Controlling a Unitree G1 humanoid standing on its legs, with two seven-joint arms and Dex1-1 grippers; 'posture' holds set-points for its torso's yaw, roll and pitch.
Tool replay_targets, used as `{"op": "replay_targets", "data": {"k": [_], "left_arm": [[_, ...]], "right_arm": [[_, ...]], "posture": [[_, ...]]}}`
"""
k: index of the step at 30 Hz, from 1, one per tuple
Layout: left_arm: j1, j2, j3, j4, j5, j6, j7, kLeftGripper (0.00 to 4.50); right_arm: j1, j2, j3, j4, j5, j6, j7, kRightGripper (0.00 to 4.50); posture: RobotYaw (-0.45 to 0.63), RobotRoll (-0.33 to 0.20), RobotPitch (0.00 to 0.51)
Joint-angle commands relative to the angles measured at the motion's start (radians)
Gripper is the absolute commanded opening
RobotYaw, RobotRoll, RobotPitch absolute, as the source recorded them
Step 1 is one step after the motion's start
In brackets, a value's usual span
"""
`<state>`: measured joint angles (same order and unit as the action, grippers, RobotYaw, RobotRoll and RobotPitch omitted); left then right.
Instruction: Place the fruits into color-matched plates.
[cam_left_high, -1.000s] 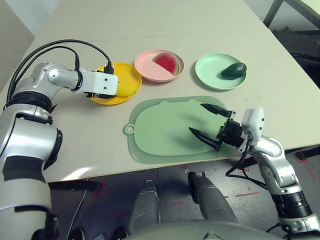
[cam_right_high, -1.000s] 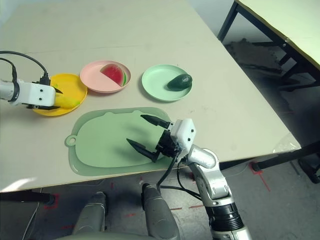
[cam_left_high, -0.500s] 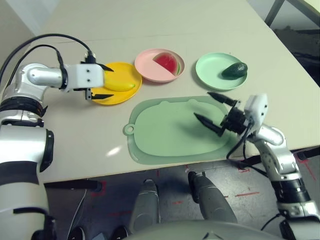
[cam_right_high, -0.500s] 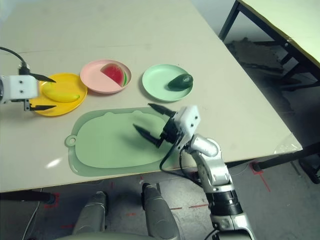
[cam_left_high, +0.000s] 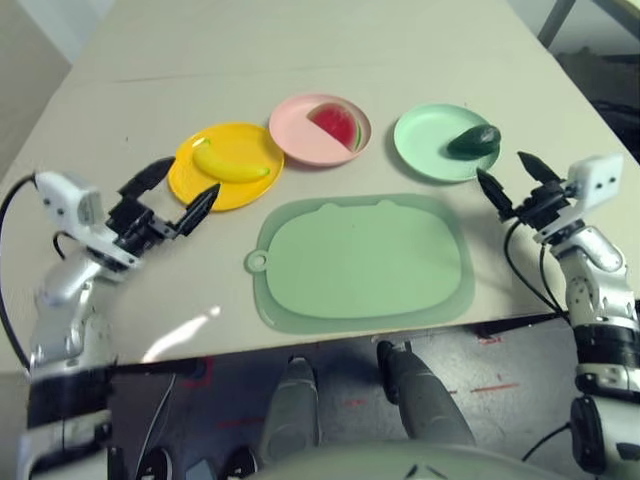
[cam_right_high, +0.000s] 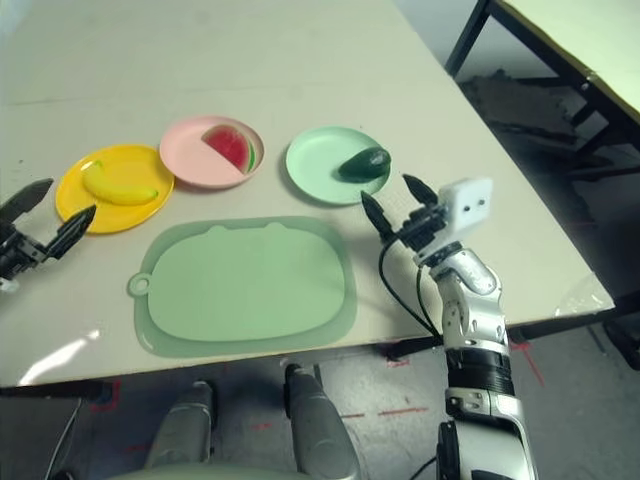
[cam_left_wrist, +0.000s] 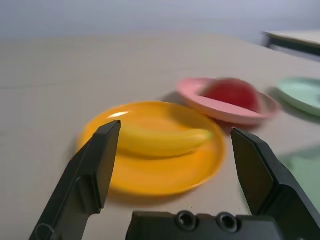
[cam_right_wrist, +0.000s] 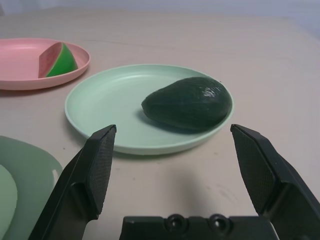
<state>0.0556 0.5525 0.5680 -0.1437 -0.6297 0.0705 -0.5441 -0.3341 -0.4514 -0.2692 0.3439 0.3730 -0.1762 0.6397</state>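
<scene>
- While the banana (cam_left_high: 232, 165) lies in the yellow plate (cam_left_high: 190, 180), the left tool (cam_left_high: 170, 193) hovers just beside that plate with fingers spread wide and holds nothing.
- Inside the mint green plate (cam_left_high: 425, 140) rests the avocado (cam_left_high: 473, 141); the right tool (cam_left_high: 517, 182) is near its outer edge, also wide apart and empty.
- Between them, the watermelon wedge (cam_left_high: 334, 124) sits in the pink plate (cam_left_high: 295, 135).
- Nearer the robot, a green cutting mat (cam_left_high: 360, 262) lies on the surface (cam_left_high: 300, 60).

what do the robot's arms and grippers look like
Both arms are silver with black joint bands. Each ends in a white boxy wrist block and two black pointed fingers: left gripper, right gripper. Black cables loop beside each forearm.
</scene>
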Motion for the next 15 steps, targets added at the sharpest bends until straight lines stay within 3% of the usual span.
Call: {"op": "replay_targets", "data": {"k": [1, 8, 15], "left_arm": [[0.059, -0.041, 0.106, 0.012, 0.000, 0.001, 0.094, 4.48], [0.106, -0.072, 0.114, 0.035, 0.035, -0.024, 0.091, 4.48], [0.054, -0.088, 0.039, 0.079, 0.073, -0.042, 0.067, 4.48]], "right_arm": [[0.079, 0.008, -0.022, -0.041, 0.010, -0.034, 0.012, 4.50], [0.188, 0.041, -0.037, -0.179, 0.046, -0.017, -0.007, 4.50], [0.175, 0.001, -0.090, -0.089, 0.024, -0.045, -0.029, 4.50]], "posture": [[0.07, 0.000, 0.262], [0.05, 0.000, 0.270], [0.02, 0.000, 0.258]]}}
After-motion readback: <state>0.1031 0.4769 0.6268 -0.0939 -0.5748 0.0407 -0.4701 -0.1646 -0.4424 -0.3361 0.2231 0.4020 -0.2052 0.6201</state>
